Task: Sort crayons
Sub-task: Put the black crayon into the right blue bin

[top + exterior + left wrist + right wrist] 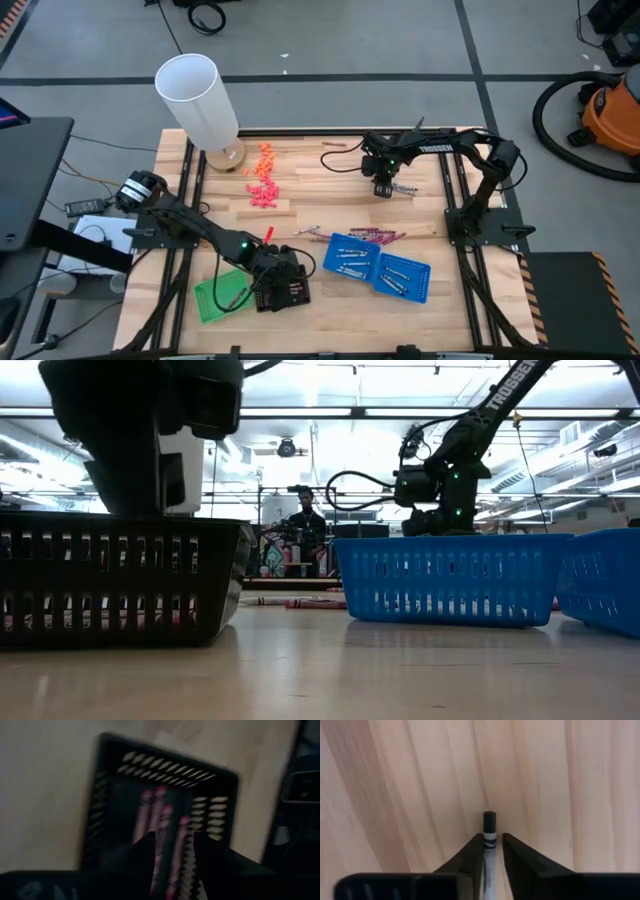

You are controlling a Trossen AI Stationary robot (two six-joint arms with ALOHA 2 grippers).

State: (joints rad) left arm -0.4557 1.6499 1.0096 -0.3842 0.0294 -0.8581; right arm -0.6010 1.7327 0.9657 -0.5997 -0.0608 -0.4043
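Currently, item in hand: a pale crayon (488, 845) with a dark tip, on the bare wood a little right of the middle of the table (430, 215).
Long axis: it lies flat, running straight along the right gripper's line of sight, dark tip pointing away from the wrist.
Right gripper (492, 851): over that crayon, fingers close on either side of the shaft; the jaws look clamped on it or very nearly so, and you cannot be sure contact is full.
Your step: make sure the grip is firm on the shaft, then lift straight up so the stick stays level.
Likely destination: the blue baskets (375, 264), where pale sticks already lie.
Other loose crayons (375, 236): a row of reddish ones on the wood just beyond the blue baskets.
Left gripper (172, 851): above the black basket (107, 795), jaws apart, nothing held.
Black basket contents: magenta crayons (152, 812) lying side by side, lengthwise.
Not for sorting: the orange-pink pieces (262, 180).
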